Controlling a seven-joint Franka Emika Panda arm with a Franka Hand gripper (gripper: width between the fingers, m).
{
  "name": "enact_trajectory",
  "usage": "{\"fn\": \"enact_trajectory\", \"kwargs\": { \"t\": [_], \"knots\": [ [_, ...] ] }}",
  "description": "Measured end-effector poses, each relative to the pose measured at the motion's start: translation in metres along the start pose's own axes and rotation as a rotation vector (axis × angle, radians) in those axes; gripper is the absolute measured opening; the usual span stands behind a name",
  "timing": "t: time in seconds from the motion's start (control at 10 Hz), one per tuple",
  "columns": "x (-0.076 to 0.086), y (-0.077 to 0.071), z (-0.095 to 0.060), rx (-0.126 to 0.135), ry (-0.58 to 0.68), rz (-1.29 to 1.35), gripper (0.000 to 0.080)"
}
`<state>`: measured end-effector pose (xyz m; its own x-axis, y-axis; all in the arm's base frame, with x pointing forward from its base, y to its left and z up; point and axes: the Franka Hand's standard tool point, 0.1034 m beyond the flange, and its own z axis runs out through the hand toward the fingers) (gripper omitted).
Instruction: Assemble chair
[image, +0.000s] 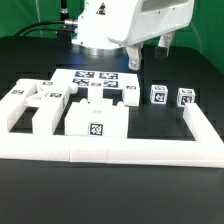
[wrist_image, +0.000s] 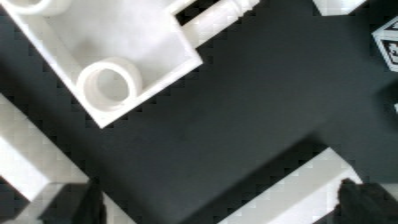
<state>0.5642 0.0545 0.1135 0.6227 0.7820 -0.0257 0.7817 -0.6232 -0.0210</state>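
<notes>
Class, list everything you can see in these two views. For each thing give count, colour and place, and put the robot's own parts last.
small cubes: two, white with black-and-white tags, side by side at the exterior view's right
tagged block: one, white, centre, just behind the front rail
frame-like parts: a cluster, count unclear, white, at the exterior view's left
flat part with a ring: one, white, seen below the wrist camera
marker board: one, white with several tags, centre back
border rail: one, white, along the front and up the exterior view's right
table: one, black
arm: one, white, over the table's back
tool: one, dark fingers, open, empty
</notes>
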Motion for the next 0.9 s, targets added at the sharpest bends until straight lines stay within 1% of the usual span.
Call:
{"fn": "enact_trajectory", "kwargs": {
  "t": [0.5,0.6,0.7,0.8,0.9],
  "knots": [
    [0.0,0.0,0.0,0.0,0.0,0.0,0.0649],
    [-0.001,0.0,0.002,0.002,-0.002,0.001,0.0649],
    [-0.004,0.008,0.013,-0.006,0.014,-0.036,0.0649],
    [-0.011,0.02,0.026,-0.003,0.026,-0.052,0.0649],
    [-0.017,0.033,0.034,-0.008,0.036,-0.072,0.0649]
  ]
}}
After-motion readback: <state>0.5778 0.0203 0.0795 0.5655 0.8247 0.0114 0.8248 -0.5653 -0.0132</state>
